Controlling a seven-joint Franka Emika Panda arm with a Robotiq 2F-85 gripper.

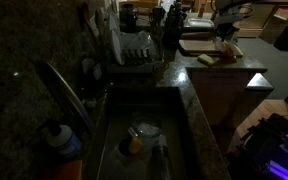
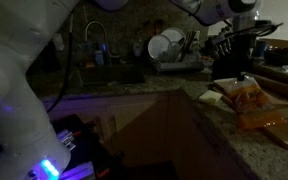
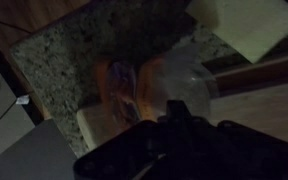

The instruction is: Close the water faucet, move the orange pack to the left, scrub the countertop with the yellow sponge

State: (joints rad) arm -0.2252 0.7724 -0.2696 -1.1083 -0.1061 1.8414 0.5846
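Gloom covered the kitchen, and fine detail was lost to me. My tool stood over the surface, a dark speckled stone slab, with its fingers pressed fully together. Directly beneath it hung the orange pack, and the fingertips met the pack's upper end. The wrapper was pinched between them. In the wrist view the pack showed orange on one half and clear and shiny on the other, hanging from the fingertips above the stone.

The yellow sponge sat just beside the pack, on the side of the tool that faced the sink. A wooden board lay on the opposite side of the tool, close against the pack.

The water faucet was well apart from the tool, slanting over the sink beyond the dish rack with its white plates. I could not tell whether water ran from it.
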